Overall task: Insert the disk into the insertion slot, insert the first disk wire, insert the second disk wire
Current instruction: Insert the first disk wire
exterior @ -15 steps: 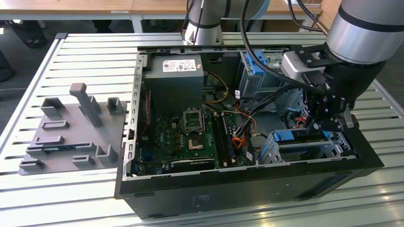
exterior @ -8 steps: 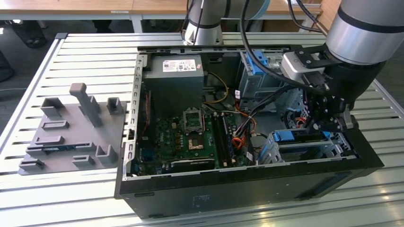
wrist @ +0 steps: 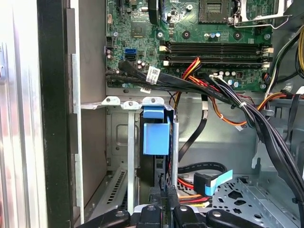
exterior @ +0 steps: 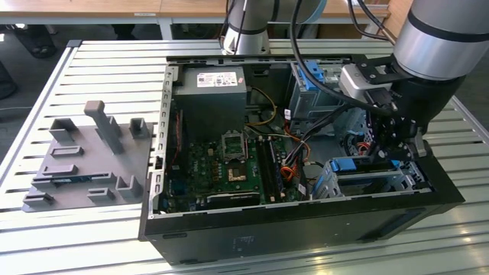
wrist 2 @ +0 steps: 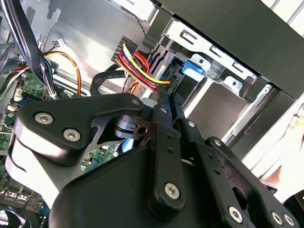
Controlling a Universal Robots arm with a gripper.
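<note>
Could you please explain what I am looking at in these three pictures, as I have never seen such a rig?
This is a robot arm working inside an open computer case that lies on a slatted metal table. The exterior view is taken by a camera off the arm; both wrist views come from cameras riding on the arm, looking along its claw into the case. On the exterior view's left, a grey tray of part holders lies beside the case. The disk, in its blue frame, already sits in the insertion slot, a low metal cage. The claw's tip is at a bundle of red and yellow wires next to the disk; whether it grips their plug I cannot tell.
</note>
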